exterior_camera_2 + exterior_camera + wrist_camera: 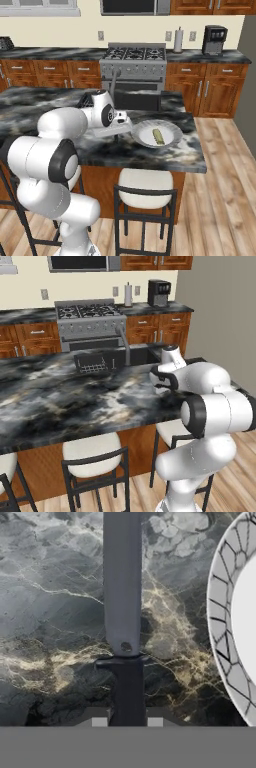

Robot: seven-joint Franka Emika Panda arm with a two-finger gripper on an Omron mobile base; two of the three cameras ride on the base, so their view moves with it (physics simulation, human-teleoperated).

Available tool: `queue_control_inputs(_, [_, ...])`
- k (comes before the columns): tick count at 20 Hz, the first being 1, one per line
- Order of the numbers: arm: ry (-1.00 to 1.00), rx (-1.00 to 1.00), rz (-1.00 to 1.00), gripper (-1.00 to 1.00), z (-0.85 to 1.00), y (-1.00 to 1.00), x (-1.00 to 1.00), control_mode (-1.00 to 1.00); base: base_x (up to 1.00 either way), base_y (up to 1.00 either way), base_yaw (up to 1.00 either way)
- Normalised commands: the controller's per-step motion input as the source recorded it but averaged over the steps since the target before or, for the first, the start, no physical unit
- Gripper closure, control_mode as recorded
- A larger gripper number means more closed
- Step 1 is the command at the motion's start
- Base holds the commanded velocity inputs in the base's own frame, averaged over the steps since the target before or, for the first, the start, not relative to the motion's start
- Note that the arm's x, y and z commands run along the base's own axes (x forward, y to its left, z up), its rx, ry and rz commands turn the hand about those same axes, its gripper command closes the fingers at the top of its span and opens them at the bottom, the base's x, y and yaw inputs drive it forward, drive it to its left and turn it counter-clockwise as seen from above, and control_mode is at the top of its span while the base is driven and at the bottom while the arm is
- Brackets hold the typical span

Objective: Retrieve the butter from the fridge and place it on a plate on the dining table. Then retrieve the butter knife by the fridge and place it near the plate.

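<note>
Currently butter (pixel 158 136) lies on the plate (pixel 172 131), near the right end of the dining table (pixel 30 102). Knife (pixel 122 587) is in the gripper (pixel 127 721): jaws clenched on its dark handle, grey blade pointing away from the hand over the marble, just beside the plate rim and apart from it. Can't tell if the blade touches the top. Hand view cuts the plate off at its edge; blade tip runs out of that view. Left base view: arm hides plate and butter. Sink (pixel 107 358) and faucet (pixel 124 342) sit behind, along the far edge.
</note>
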Motion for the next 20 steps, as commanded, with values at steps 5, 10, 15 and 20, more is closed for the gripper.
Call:
queue_control_inputs(5, [0.0, 0.0, 0.0, 1.0, -0.12, 0.0, 0.0, -1.0, 0.0, 0.0, 0.0])
queue_control_inputs(10, [0.0, 0.0, 0.0, 1.0, -0.12, -0.06, 0.07, -1.0, 0.0, 0.0, 0.0])
queue_control_inputs(15, [-0.02, 0.0, 0.0, 1.0, -0.02, -0.02, 0.03, -1.0, 0.0, 0.0, 0.0])
queue_control_inputs(20, [0.0, 0.0, 0.0, 1.0, -0.06, -0.09, 0.12, -1.0, 0.0, 0.0, 0.0])
